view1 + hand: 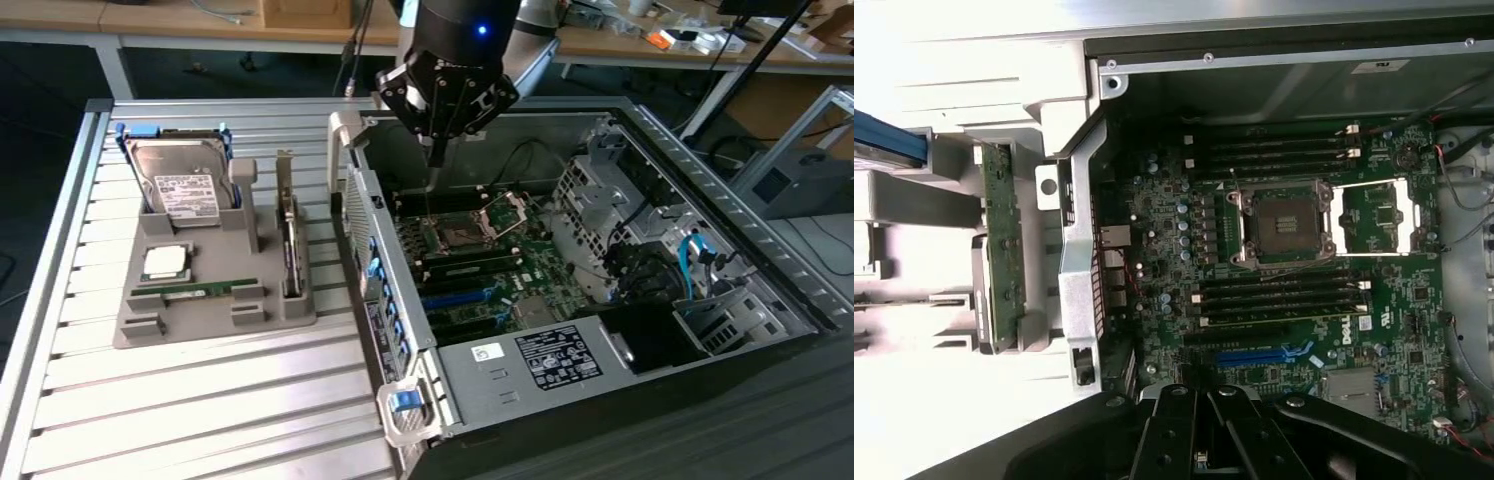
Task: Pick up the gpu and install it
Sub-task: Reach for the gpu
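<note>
The gpu (287,240) is left unpicked in the gray holder (200,305), at 8 o'clock from the gripper (434,170), which is pressed together, empty, above the motherboard (501,265).

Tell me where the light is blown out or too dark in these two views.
Wrist view: the tray and table beside the computer case are blown out to white, though the gpu standing in the tray is readable; the motherboard is dimmer but evenly lit. Exterior view: even light, a soft sheen on the ribbed table, darker shadow inside the case.
</note>
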`<state>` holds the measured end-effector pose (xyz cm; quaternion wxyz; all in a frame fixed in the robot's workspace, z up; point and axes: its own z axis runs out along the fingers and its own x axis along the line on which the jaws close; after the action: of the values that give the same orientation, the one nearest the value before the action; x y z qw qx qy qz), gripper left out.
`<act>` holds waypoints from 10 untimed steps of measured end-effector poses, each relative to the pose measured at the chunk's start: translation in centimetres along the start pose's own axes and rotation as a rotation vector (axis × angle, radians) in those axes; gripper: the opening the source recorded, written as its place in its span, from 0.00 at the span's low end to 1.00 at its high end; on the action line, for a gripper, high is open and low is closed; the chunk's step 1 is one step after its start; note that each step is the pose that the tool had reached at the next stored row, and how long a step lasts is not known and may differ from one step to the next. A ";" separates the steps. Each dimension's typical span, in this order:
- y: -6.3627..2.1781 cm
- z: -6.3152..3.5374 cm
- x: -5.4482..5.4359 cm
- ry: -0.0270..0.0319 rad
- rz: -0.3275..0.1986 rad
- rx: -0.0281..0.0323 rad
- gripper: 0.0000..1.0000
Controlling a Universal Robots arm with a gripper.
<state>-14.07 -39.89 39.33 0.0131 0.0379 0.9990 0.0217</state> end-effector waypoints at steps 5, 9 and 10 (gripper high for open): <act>-0.01 -0.01 0.1 0.0000 0.000 0.0000 0.11; -0.02 -0.01 0.2 0.0000 0.000 0.0000 0.11; -0.02 -0.01 0.3 0.0001 0.000 0.0000 0.11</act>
<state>-14.35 -39.89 39.33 0.0130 0.0379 0.9990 0.0217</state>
